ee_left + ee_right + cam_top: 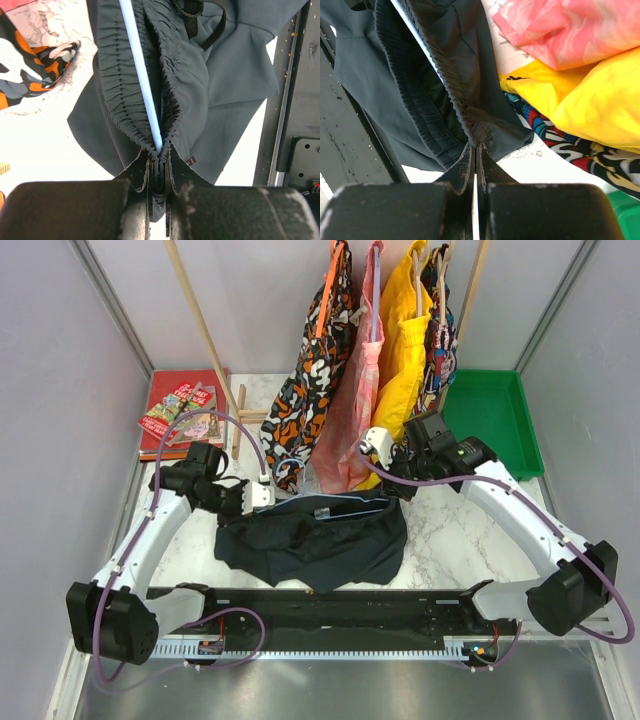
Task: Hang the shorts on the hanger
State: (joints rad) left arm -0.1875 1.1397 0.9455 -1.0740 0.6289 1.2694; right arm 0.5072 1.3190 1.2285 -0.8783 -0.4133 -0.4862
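**Surface and room.** White marble-patterned table (455,530), closed in by plain grey walls (60,390) at the left, right and back. A black rail (330,610) runs along the near edge, between the arm bases.

**Left gripper** (159,166). Fingers pressed together on the gathered end of the waistband of the shorts (225,70).

**Right gripper** (476,151). Fingers likewise closed, pinching the opposite end of the waistband.

**Shorts.** Black. The waistband is held between the two pairs of fingers, and the legs sag onto the table toward the rail.

**Hanger** (142,75). The pale-blue bar lies inside the waistband and runs straight out from the left fingertips between two ruched folds. The same bar leads away from the right fingertips. Whether the fingers also grip the wire cannot be told.

**Details by the left fingers.**
- Drawstring (207,30): beyond the fingers, to the right of the bar.
- Small label (190,160): just right of the fingertips.

**Beyond both grippers.** A wooden rack (205,330) carries four hanging items:
- orange-black-white patterned garment (310,380)
- pink garment (350,410)
- yellow garment (405,350)
- multicoloured garment (440,340)

**Obstructions.**
- The hems hang close behind the waistband.
- The patterned hem lies beyond the left fingers.
- The pink, yellow and multicoloured cloth crowds the far side of the right fingers, just beside the shorts.

**Further off.**
- Red books (185,410): well beyond and left of the left fingers.
- Green tray (495,420): beyond and right of the right fingers.
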